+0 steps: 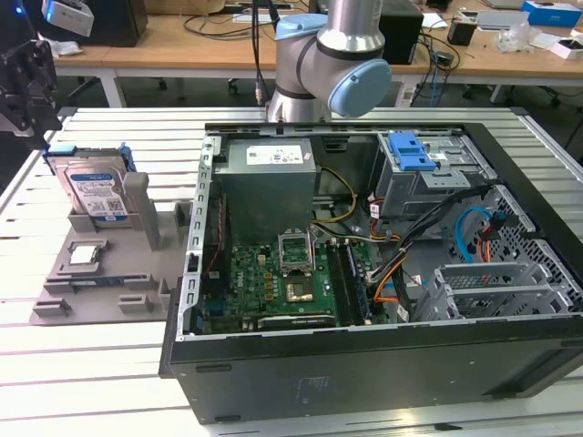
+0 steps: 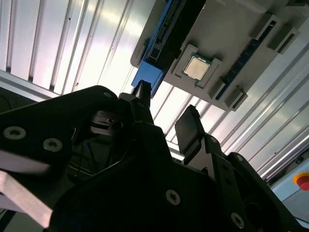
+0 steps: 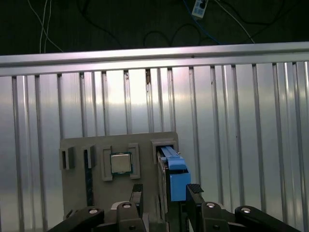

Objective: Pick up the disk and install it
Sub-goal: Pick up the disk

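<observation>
Your claw (image 3: 165, 191) is open & holds nothing. In the first wrist view its two fingers (image 3: 194, 189) stand apart, w/ the blue edge of the disk (image 1: 94, 193) showing between them. In the exterior view the claw hangs above the disk, a bit to the exterior view's left, not touching it.

The disk stands on its edge in a slot of the grey holder (image 1: 55, 305). The holder lies on the slatted table (image 1: 91, 382), at the exterior view's left of the open computer case (image 1: 364, 364). A small square chip (image 1: 84, 255) sits in its own pocket of the same holder, near the disk.

What could go wrong, I think:
- The gap between the fingers looks only a little wider than the disk. If the claw is off to one side, a finger may land on top of the blue rail & push the disk down or jam it.
- If the claw comes in tilted, it may tip the disk in its slot.
- You can't see anything that fixes the holder down, so a bump may slide it.
- A finger that strays toward the chip may knock it.
- The blue rails are plastic. A grip on them alone may bend them & let the disk slip.
- The wires (image 1: 401, 273) in the case may catch the disk.
</observation>
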Motion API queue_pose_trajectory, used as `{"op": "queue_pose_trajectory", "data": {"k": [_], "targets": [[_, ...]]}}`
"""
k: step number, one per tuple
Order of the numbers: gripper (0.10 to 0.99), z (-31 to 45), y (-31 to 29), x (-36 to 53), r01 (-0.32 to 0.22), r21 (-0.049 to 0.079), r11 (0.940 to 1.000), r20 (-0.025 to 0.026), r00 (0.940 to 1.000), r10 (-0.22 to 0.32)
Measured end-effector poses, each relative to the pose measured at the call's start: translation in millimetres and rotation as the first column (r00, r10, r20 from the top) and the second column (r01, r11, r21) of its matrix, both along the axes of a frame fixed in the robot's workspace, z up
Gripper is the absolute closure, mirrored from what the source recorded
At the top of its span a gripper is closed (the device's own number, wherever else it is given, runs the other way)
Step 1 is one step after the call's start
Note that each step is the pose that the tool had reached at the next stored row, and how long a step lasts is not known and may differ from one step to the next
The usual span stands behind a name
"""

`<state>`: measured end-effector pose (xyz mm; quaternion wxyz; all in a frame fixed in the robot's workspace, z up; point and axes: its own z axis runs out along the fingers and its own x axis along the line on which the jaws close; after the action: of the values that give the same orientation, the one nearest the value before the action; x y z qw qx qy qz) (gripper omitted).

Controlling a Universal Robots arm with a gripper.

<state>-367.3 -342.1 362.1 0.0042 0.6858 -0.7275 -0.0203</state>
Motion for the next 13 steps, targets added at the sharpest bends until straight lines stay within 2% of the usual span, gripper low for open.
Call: {"op": "queue_pose_trajectory", "data": {"k": [13], "targets": [[0.604,-5.6,0.0,0.3,-0.002,0.0,1.0,-0.0001,1.0,0.002]]}}
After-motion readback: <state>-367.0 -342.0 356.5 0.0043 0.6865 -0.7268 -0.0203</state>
